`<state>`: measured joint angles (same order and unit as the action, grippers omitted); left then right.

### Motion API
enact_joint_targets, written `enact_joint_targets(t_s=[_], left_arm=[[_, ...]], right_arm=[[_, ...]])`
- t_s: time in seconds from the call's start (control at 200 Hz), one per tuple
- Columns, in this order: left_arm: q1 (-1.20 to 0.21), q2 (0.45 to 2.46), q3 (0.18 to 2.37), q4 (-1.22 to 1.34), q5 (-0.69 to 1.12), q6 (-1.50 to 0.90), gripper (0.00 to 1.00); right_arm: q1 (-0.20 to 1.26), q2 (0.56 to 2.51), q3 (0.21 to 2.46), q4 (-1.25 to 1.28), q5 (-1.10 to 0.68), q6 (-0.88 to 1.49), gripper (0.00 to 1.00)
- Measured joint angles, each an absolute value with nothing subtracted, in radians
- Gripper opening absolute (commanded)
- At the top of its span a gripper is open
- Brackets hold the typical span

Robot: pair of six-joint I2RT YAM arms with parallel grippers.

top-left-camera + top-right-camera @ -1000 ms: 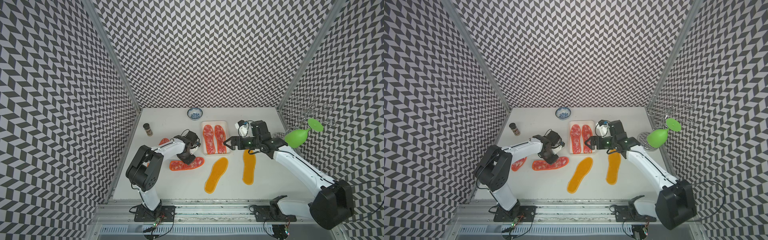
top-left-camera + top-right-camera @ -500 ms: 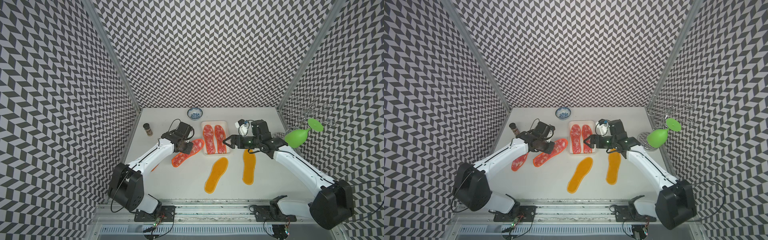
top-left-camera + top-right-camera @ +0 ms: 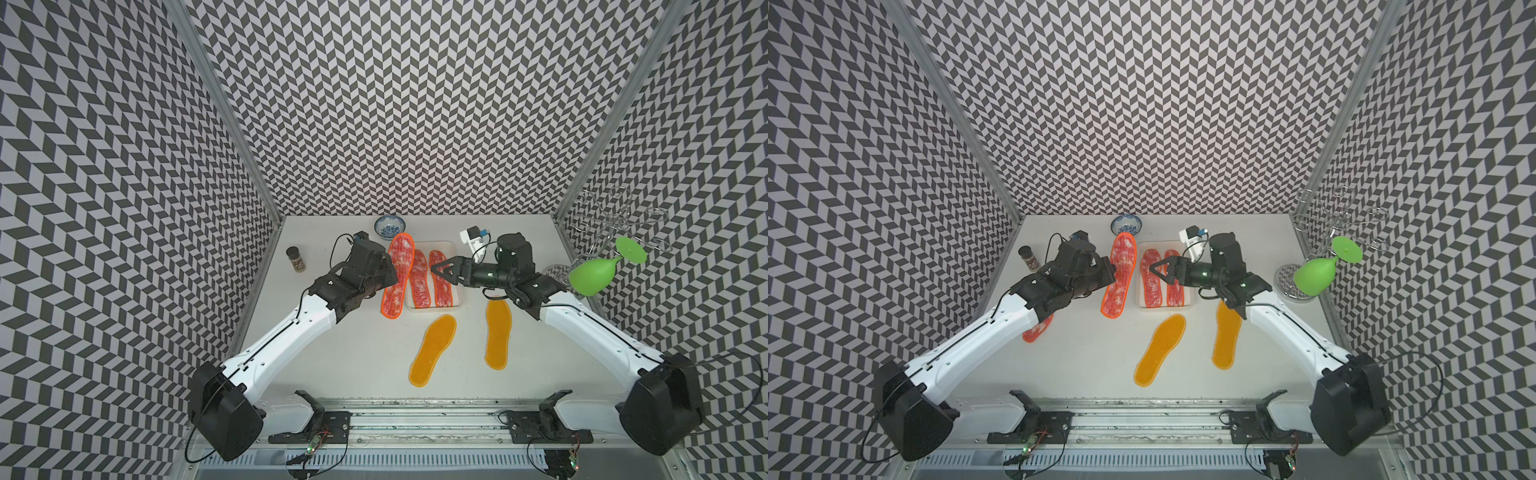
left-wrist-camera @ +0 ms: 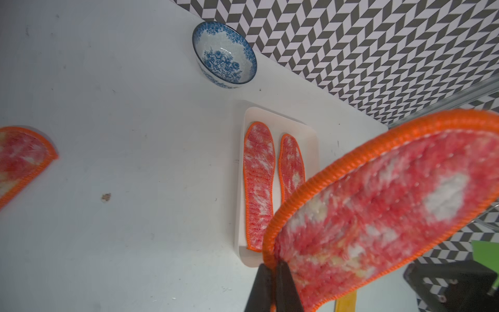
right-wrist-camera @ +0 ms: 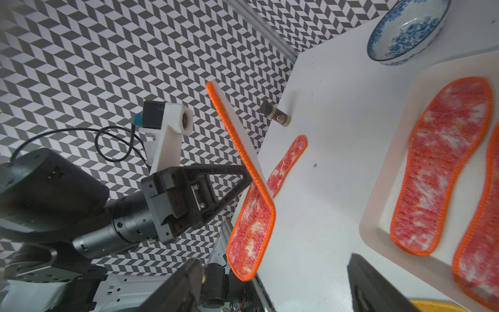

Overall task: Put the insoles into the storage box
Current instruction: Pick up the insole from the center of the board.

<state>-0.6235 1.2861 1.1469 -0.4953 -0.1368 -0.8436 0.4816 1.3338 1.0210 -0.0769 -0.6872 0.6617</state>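
The left gripper (image 3: 387, 277) is clamped tight on the long edge of a mottled red-and-white insole with orange stitched trim (image 3: 398, 266), holding it clear of the white tabletop (image 3: 361, 353). The top views flatten this insole, but the right wrist view shows it standing edge-on and bending at the pinch, and the left wrist view shows the two black fingers (image 4: 263, 289) shut together on the trim. Just past the held insole from that gripper lies the shallow white plastic storage box (image 3: 456, 302), with two more mottled insoles (image 3: 419, 279) flat inside, side by side, covering most of its floor. The right gripper (image 3: 1160, 276) hovers over the box, jaws spread wide and holding nothing. A fourth mottled insole (image 3: 1038, 329) lies on the table beneath the left forearm; it shows in a top view and both wrist views, though not in both top views. Two plain yellow-orange insoles (image 3: 432, 351) lie behind the right gripper, towards its base, with bare table around them. A blue-and-white patterned bowl (image 3: 389, 226) sits just beyond the held insole's far tip, and a small spice jar (image 3: 296, 258) stands on the left gripper's outer side
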Motion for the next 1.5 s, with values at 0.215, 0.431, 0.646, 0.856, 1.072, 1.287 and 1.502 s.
enact_joint_targets(t_s=[0.215, 0.431, 0.646, 0.856, 1.072, 1.287, 1.502], left_arm=[[-0.649, 1.285, 1.148, -0.457, -0.156, -0.986, 0.0], [-0.65, 1.253, 1.148, -0.423, -0.163, -1.042, 0.0], [-0.651, 1.215, 1.138, -0.393, -0.159, -1.065, 0.0], [-0.651, 1.206, 1.115, -0.378, -0.146, -1.071, 0.0], [-0.65, 1.201, 1.106, -0.363, -0.136, -1.071, 0.06], [-0.649, 1.175, 1.086, -0.359, -0.124, -1.059, 0.25], [-0.649, 1.116, 1.073, -0.347, -0.097, -1.03, 0.43]], right_arm=[[0.546, 1.412, 1.057, 0.026, -0.673, 0.698, 0.73], [0.572, 1.466, 1.073, 0.104, -0.669, 0.735, 0.51], [0.583, 1.509, 1.077, 0.155, -0.675, 0.762, 0.31], [0.587, 1.533, 1.095, 0.183, -0.694, 0.777, 0.17], [0.589, 1.535, 1.105, 0.192, -0.708, 0.781, 0.07], [0.587, 1.538, 1.106, 0.196, -0.716, 0.785, 0.0], [0.561, 1.538, 1.108, 0.196, -0.766, 0.767, 0.0]])
